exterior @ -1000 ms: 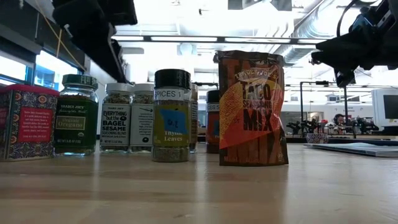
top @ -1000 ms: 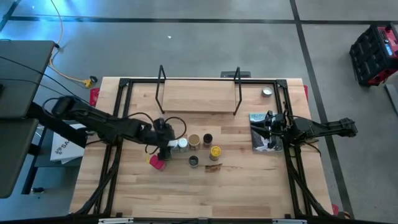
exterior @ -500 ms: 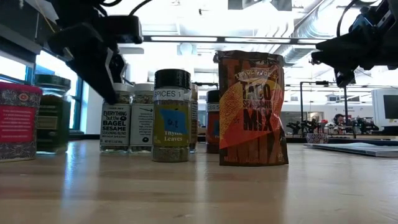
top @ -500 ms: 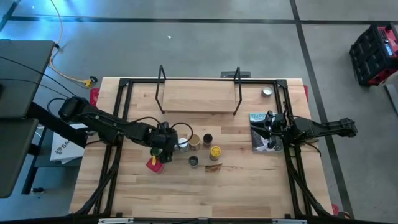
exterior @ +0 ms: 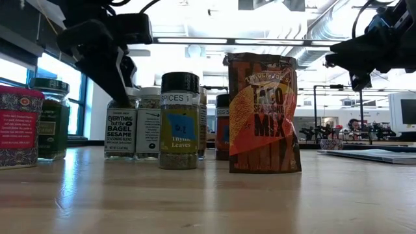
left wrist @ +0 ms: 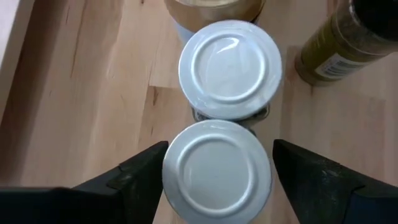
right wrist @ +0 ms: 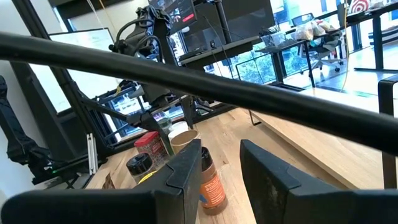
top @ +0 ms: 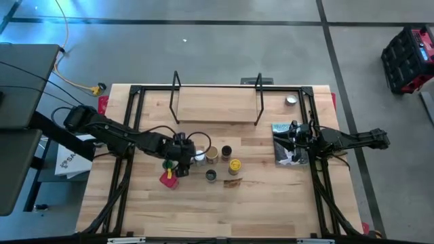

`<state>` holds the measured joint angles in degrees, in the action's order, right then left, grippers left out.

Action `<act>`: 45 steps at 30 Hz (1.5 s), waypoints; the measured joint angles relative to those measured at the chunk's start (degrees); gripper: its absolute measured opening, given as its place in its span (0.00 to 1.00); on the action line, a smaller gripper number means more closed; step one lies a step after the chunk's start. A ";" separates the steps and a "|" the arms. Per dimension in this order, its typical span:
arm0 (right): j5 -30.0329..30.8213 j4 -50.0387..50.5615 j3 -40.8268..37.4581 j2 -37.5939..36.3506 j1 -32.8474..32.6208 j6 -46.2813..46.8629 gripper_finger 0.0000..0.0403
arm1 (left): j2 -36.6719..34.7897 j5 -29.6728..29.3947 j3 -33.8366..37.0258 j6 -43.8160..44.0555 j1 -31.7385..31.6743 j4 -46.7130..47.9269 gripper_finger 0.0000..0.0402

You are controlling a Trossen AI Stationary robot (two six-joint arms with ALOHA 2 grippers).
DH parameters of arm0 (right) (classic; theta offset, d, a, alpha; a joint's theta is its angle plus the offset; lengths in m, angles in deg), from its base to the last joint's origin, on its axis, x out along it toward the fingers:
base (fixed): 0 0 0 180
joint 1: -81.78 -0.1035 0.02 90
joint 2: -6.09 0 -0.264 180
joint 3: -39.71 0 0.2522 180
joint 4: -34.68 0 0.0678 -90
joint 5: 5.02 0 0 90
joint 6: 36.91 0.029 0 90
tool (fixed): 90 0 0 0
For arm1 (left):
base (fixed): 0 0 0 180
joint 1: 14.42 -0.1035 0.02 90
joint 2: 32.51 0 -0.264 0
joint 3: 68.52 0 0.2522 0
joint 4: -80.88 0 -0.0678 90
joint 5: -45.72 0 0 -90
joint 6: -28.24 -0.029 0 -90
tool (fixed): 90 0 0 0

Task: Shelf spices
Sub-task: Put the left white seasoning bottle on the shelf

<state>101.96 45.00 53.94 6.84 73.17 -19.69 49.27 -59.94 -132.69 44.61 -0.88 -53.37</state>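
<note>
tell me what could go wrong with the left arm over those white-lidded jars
The open left tool straddles one white-lidded jar that touches a second white-lidded jar; closing or lifting could nudge or topple the neighbour. The green jar and red box stand close beside the arm and could be bumped.

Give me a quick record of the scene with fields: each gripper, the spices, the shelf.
left gripper: open, straddling a white-lidded jar, not yet closed on it
right gripper: waiting above the book, holds nothing
spices: clustered mid-table; red box, green jar, taco mix packet upright
shelf: at the table's far edge, no spices on it
</note>
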 joint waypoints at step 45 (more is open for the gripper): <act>0.01 0.02 0.00 0.04 0.01 -0.75 0.26 | 0.76 16.90 -28.57 -41.58 -43.78 9.41 0.49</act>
<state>101.97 45.03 53.94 6.88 73.18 -20.44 50.03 -43.05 -161.26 3.02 -44.67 -43.96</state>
